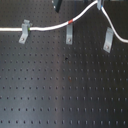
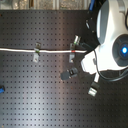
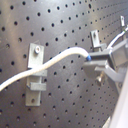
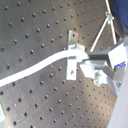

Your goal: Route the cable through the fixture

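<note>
Running across the black perforated breadboard [image 1: 65, 90], the white cable [image 1: 50, 26] comes in from the first exterior view's left edge, passes through the slanted grey clip [image 1: 24, 31] where its green band [image 1: 29, 29] sits, and rises toward the top of the picture. Its red band [image 1: 71, 22] lies just above the slotted top of the upright grey fixture [image 1: 69, 34], so the cord crosses at that post's head; whether it is seated in the slot cannot be told. Beyond that the cable climbs to the gripper [image 1: 100, 5] at the top edge, then drops past the larger slanted clip [image 1: 107, 40] toward the first exterior view's right.

In both wrist views the gripper [image 3: 100, 57] has its jaws clamped together on the cable [image 3: 60, 57], right beside a grey clip post [image 3: 36, 72].

In the second exterior view the white Panda arm [image 2: 112, 35] covers the right-hand side of the board. No writing or labels are legible.
</note>
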